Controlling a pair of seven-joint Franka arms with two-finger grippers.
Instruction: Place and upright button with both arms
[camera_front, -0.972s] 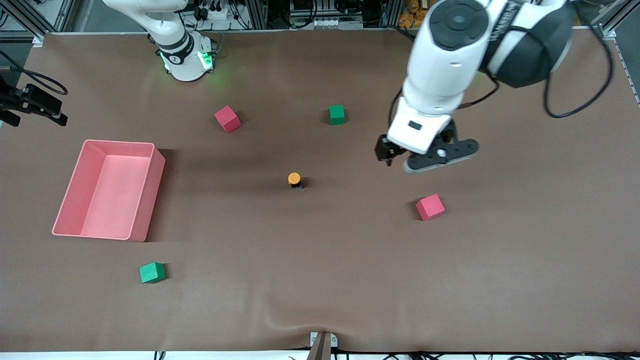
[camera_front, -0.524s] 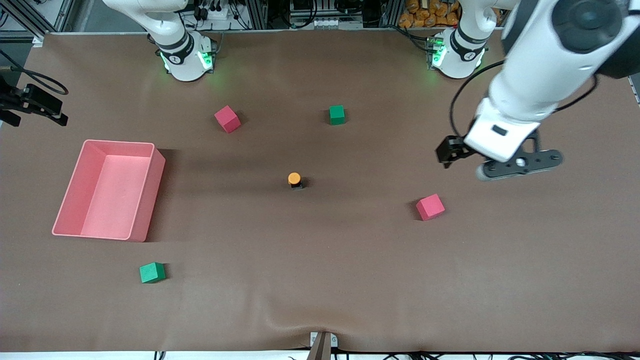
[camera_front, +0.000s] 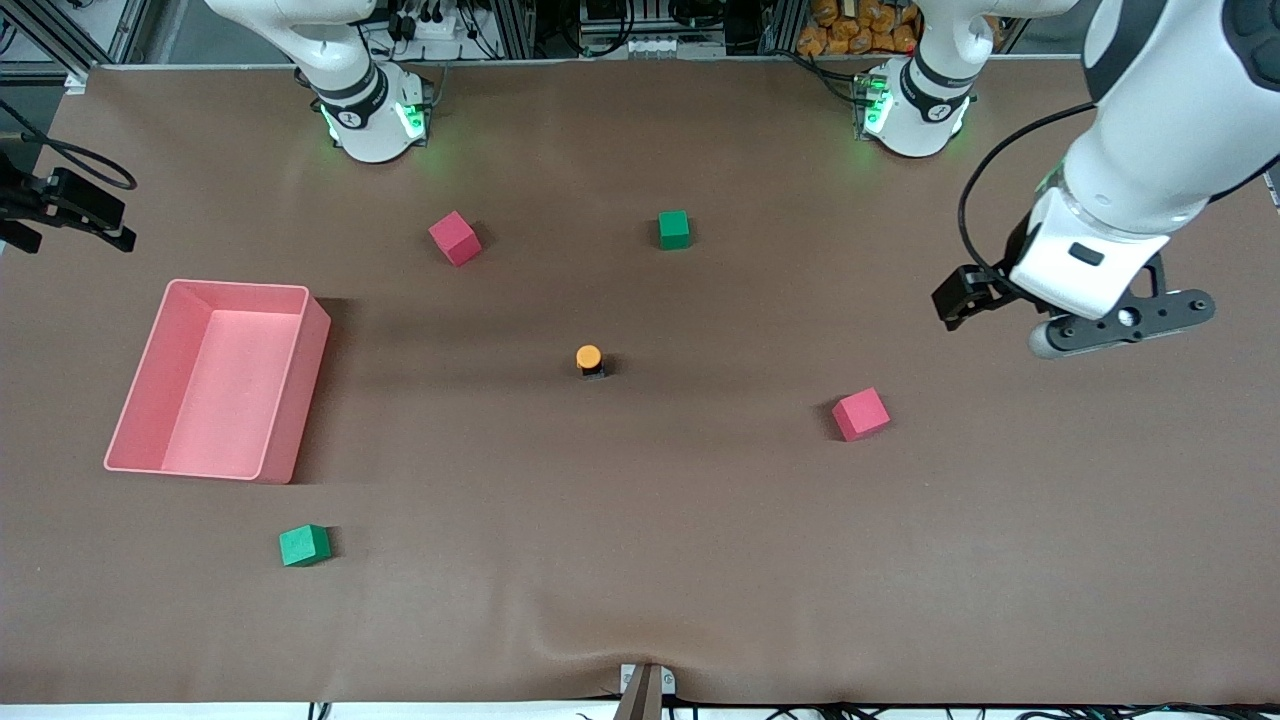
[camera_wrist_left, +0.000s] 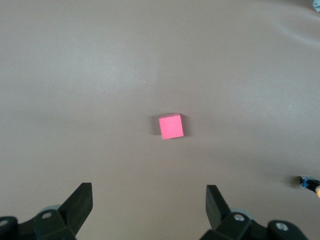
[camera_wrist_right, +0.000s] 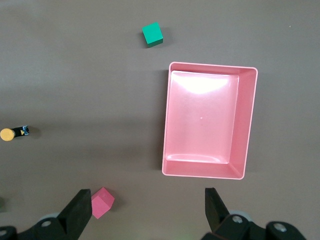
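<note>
Judging the button (camera_front: 589, 358) light, stiff and tippy, I'd pinch its black body. My left tool (camera_front: 1075, 318), spread, hangs at its three o'clock; my right tool (camera_wrist_right: 145, 212), spread, waits over the bin (camera_wrist_right: 250, 125).

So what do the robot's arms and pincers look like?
Both arms are fat white tubes with black joint bands and green lights at their bases. The left arm has a looping black cable and a black two-finger left pincer.
</note>
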